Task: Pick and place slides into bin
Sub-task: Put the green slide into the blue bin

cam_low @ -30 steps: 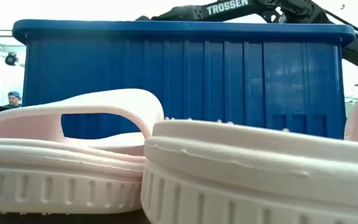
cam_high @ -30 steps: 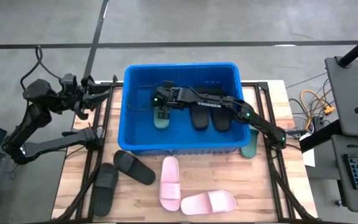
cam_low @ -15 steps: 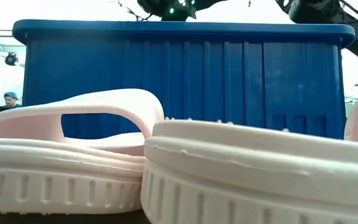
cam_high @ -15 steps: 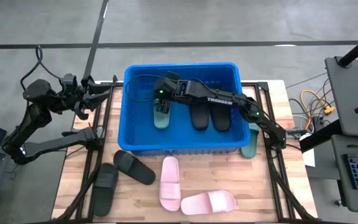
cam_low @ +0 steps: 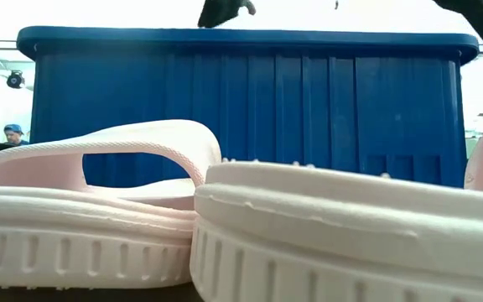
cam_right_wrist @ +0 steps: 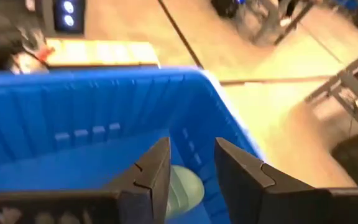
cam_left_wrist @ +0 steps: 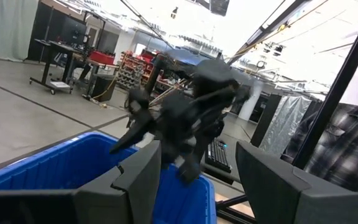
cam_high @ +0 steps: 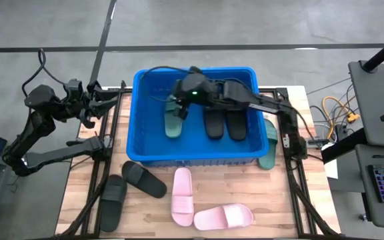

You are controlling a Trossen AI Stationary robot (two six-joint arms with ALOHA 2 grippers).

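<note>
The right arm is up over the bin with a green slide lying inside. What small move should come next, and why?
Probably swing the right pincer out over the bin's right rim toward the dark green slide on the table there. Its fingers are open and empty, the green slide lies in the bin beside two black ones, and the outside green one still lies on the table.

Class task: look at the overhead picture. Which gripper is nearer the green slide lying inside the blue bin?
Right. The right gripper hangs open directly above the green slide in the bin. The left gripper waits open outside the bin, beyond its left wall.
</note>
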